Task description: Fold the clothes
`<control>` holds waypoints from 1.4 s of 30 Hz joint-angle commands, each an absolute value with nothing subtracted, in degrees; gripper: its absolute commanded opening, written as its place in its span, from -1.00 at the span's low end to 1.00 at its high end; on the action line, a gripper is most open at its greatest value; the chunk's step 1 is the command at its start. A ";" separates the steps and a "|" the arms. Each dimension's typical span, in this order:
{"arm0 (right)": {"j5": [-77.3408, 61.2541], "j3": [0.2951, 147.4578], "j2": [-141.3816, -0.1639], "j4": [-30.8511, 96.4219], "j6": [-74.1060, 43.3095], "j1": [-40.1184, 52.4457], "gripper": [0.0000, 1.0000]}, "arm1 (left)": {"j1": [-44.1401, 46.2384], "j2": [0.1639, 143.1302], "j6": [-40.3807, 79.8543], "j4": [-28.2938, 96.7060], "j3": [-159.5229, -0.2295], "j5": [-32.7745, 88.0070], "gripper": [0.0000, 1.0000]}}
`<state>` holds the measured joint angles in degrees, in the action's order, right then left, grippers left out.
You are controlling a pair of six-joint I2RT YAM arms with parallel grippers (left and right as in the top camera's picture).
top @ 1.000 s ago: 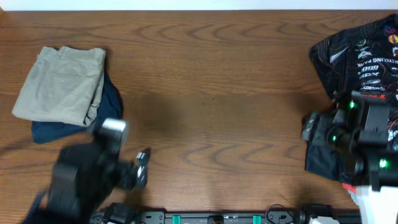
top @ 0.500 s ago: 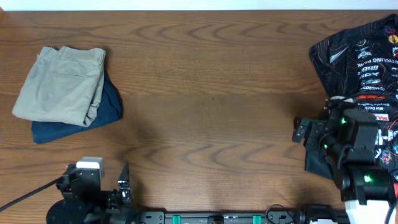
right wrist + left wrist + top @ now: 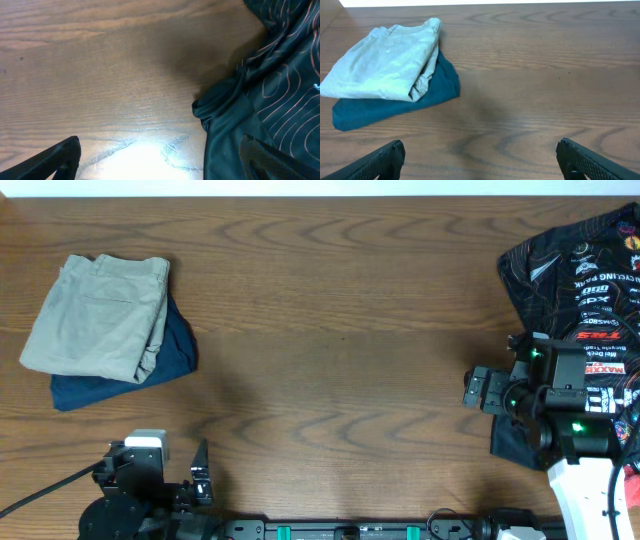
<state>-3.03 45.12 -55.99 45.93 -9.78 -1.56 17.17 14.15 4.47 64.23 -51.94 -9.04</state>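
A black printed jersey (image 3: pixel 580 270) lies crumpled at the table's right edge; its dark hem shows in the right wrist view (image 3: pixel 260 105). My right gripper (image 3: pixel 480 390) is open over the jersey's lower left edge (image 3: pixel 162 160), one finger above cloth, one above bare wood. Folded beige shorts (image 3: pixel 100 315) rest on a folded dark blue garment (image 3: pixel 175 350) at the far left, and both show in the left wrist view (image 3: pixel 385 60). My left gripper (image 3: pixel 200 475) is open and empty (image 3: pixel 480 160), raised near the table's front edge.
Wooden table (image 3: pixel 340 330) with its front edge and a black rail (image 3: pixel 350 530) below the arms. The white back wall runs along the far edge.
My left arm has pulled back from near the folded pile to the front edge. My right gripper has shifted slightly left and down along the jersey's edge.
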 commanded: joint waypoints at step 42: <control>-3.66 6.26 -8.32 -6.20 -0.58 6.76 0.99 | 17.45 14.48 4.99 64.20 -51.59 -9.52 0.96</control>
<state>-1.06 8.82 -11.11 -3.60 -4.08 8.12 17.17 14.20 4.49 64.23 -51.81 -9.04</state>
